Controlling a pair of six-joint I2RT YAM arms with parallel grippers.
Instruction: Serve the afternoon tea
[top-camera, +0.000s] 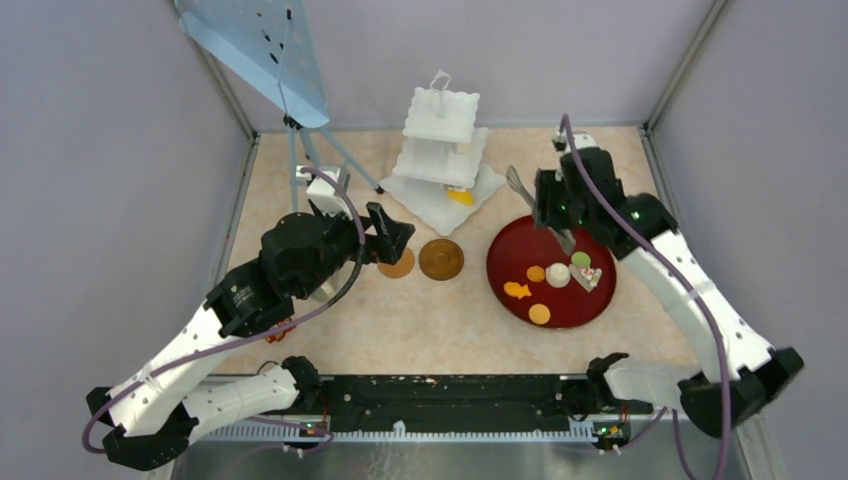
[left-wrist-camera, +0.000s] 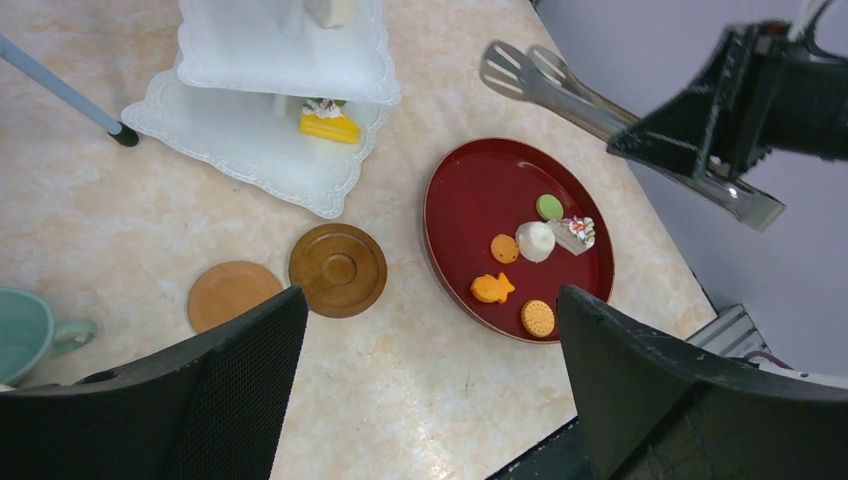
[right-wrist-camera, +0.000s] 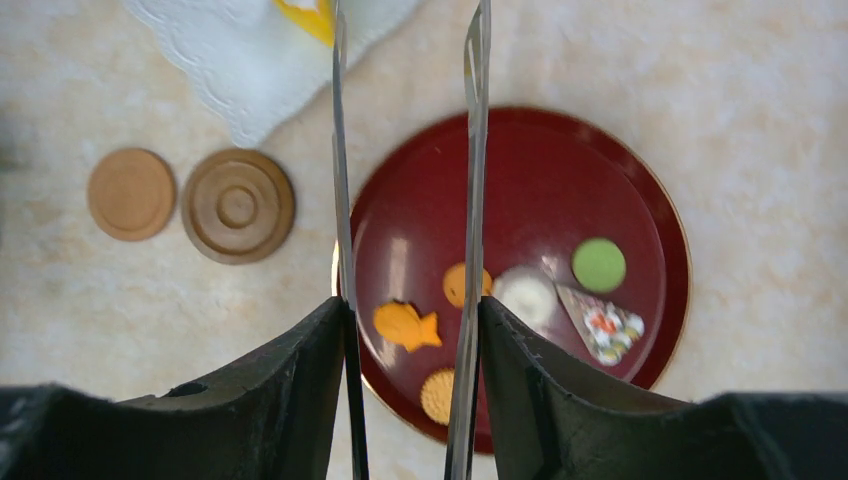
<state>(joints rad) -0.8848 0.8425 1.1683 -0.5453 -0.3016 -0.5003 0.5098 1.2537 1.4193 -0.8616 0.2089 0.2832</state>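
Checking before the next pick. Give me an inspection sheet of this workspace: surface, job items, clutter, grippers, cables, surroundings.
Surface: beige marbled tabletop.
Job's things: six small toy sweets on dark-red round tray; yellow wedge on white tiered stand's bottom tier; teal cup near left arm.
Clutter: light round wooden coaster, dark round wooden coaster, left of tray.
Grippers: left gripper open, empty; right gripper shut on long metal tongs.
Cables: purple cable along each arm.
Surroundings: grey walls; blue perforated panel back left.

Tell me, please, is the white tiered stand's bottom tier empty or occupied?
Occupied: a yellow wedge-shaped toy cake lies on the bottom tier, partly beneath the tier above.
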